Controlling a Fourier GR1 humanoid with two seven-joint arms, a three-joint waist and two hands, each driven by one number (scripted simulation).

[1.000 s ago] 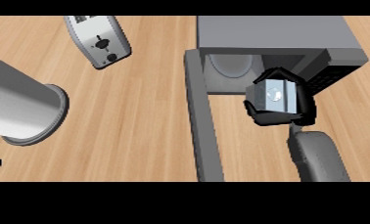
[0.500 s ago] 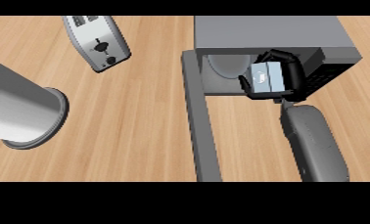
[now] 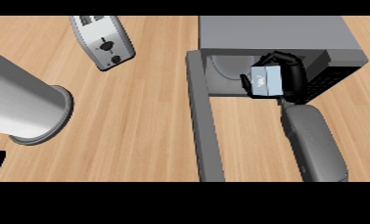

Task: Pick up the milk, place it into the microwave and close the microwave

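the right hand (image 3: 288,71) has its fingers curled round the milk (image 3: 266,80), a small pale blue-grey carton held a little tilted. over the last second hand and carton have travelled off the tabletop (image 3: 145,120) up to the mouth of the microwave (image 3: 274,32), right of its open door (image 3: 204,120). i reckon the carrying is nearly done; setting it inside and shutting the door remain.
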